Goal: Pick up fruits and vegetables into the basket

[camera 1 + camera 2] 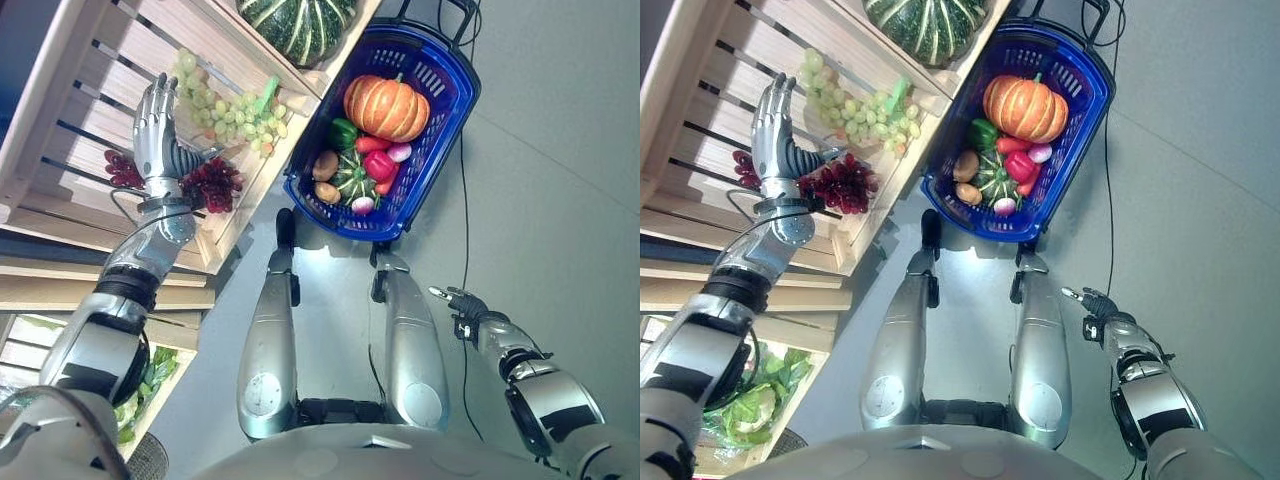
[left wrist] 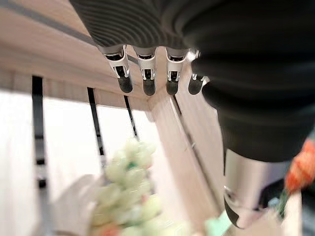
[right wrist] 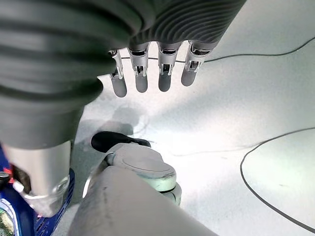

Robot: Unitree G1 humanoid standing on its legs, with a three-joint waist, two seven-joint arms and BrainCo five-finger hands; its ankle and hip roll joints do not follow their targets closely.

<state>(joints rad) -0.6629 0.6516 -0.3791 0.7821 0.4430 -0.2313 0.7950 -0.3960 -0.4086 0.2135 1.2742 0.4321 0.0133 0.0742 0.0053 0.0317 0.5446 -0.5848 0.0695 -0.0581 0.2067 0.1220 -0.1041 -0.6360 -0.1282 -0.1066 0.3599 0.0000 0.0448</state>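
Left hand [image 1: 155,120] is raised inside the wooden crate [image 1: 70,110] on the shelf, fingers straight and spread, holding nothing; its own wrist view shows the dark fingertips apart from any fruit. Green grapes [image 1: 225,110] lie at about 2 o'clock from that hand, just beside it, and appear only as a pale blur in the left wrist view. Red grapes [image 1: 210,185] lie at about 5 o'clock from it; a second dark red clump [image 1: 122,168] at 7 o'clock is partly hidden behind the wrist, so whether the two join cannot be told. A striped green squash [image 1: 300,25] at 1 o'clock in the next crate is cut off by the picture's edge.

On the floor at 3 o'clock from the crate sits the blue basket [image 1: 445,70]. It holds an orange pumpkin [image 1: 387,107], a green pepper [image 1: 343,132], a red pepper [image 1: 379,164], a small striped squash [image 1: 352,176] and brown potatoes [image 1: 326,165]; smaller pieces beneath them are too crowded to name. Its black handle runs out of the frame.

Right hand [image 1: 458,300] hangs low at 4 o'clock, well apart from the basket, fingers relaxed and empty over bare floor. Leafy greens [image 1: 745,405] on the lower shelf at 7 o'clock are half covered by the left arm.
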